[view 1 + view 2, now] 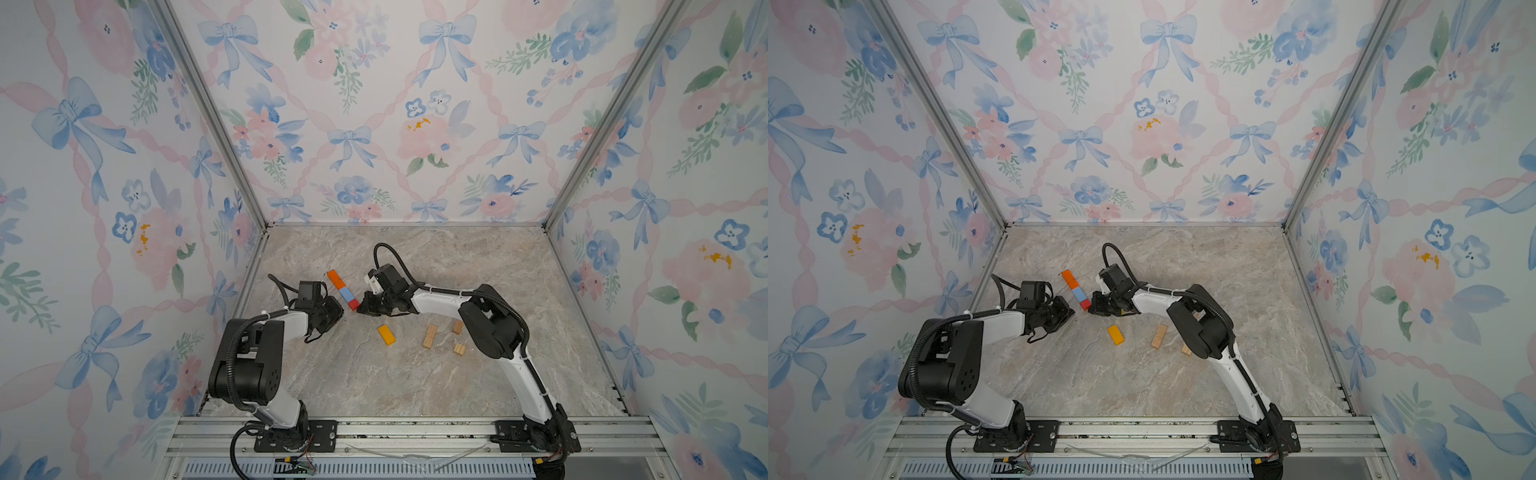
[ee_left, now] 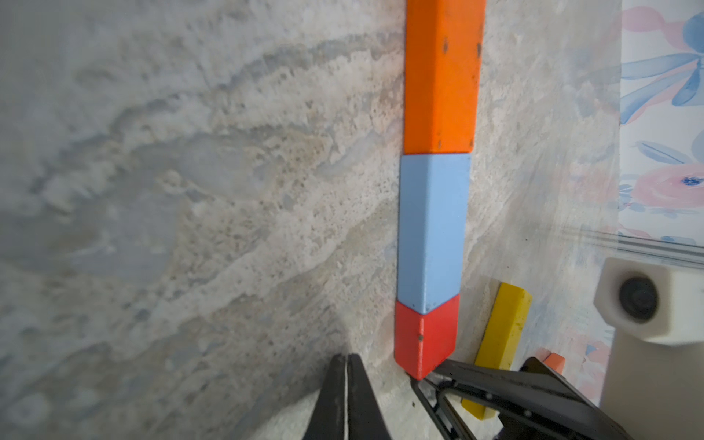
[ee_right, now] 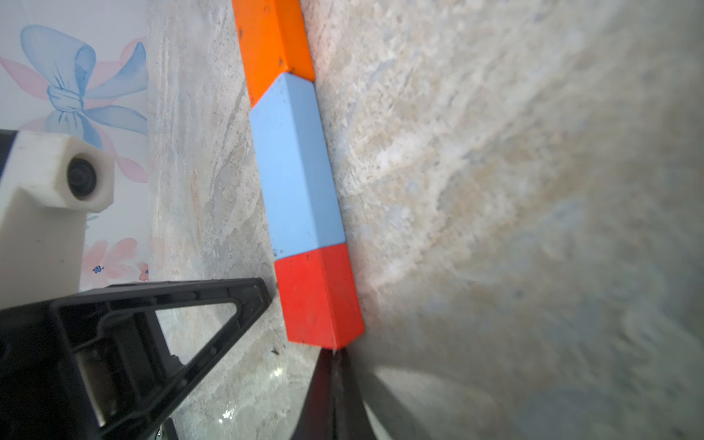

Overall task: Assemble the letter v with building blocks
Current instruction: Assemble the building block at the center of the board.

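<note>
Marble tabletop; red block touches pressed-together right fingers, closed left fingers just beside.

The tabletop looked like matt, mottled stone, faintly pitted. The orange block, blue block and red block wore smooth satin paint with a few small dark chips. The yellow block was painted too. The tan blocks showed bare wood. The left hand and right hand were matt black plastic. The near rail was brushed metal, and the walls looked like printed paper.
</note>
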Robot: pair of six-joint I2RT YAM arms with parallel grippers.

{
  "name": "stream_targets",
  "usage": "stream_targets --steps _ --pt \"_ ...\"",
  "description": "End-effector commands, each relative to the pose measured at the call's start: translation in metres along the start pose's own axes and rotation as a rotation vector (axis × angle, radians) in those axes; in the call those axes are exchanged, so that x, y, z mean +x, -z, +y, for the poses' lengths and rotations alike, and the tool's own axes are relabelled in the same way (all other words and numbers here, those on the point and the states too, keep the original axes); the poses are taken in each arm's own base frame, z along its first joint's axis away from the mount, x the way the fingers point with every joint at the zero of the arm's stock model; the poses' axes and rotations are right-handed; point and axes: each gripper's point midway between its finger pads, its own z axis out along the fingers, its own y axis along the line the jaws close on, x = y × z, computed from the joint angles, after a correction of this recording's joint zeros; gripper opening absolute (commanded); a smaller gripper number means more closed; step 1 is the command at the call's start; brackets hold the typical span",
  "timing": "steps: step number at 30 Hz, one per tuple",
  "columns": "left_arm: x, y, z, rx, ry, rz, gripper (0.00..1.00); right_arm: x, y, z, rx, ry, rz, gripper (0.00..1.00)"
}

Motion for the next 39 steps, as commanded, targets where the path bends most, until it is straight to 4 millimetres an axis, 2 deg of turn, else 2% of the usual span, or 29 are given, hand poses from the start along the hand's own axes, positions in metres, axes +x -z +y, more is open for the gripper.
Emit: stream_targets --steps 1,6,8,13,18,24,27,30,35,39 --pt "0.021 0.005 0.036 -0.128 0.030 0.053 0.09 0.020 0.008 -0.033 0.104 -0.047 0.056 0.00" --pt "0.018 0.015 0.028 -0.106 0.030 0.031 0.09 0.016 0.023 -0.019 0.080 -0.038 0.038 0.00" --pt "0.017 0.019 0.024 -0.093 0.029 0.022 0.09 0.011 0.032 -0.006 0.045 -0.030 0.020 0.00" --pt "0.015 0.036 0.014 -0.075 0.012 -0.015 0.10 -0.009 0.069 0.028 -0.009 0.029 -0.058 0.00" --pt "0.018 0.052 0.006 -0.062 -0.007 -0.054 0.11 -0.025 0.111 0.046 -0.015 0.093 -0.140 0.00" --pt "0.032 0.061 -0.010 -0.070 -0.085 -0.082 0.15 -0.040 0.150 0.050 0.005 0.149 -0.237 0.00" --pt "0.043 0.059 -0.016 -0.089 -0.142 -0.082 0.18 -0.052 0.167 0.045 0.004 0.158 -0.307 0.01" --pt "0.055 0.056 -0.021 -0.099 -0.190 -0.064 0.22 -0.067 0.184 0.041 0.006 0.156 -0.376 0.01" --pt "0.074 0.055 -0.027 -0.114 -0.255 -0.053 0.30 -0.094 0.217 0.050 0.013 0.211 -0.465 0.02" --pt "0.089 0.055 -0.030 -0.123 -0.294 -0.038 0.38 -0.109 0.230 0.046 -0.021 0.178 -0.536 0.04"
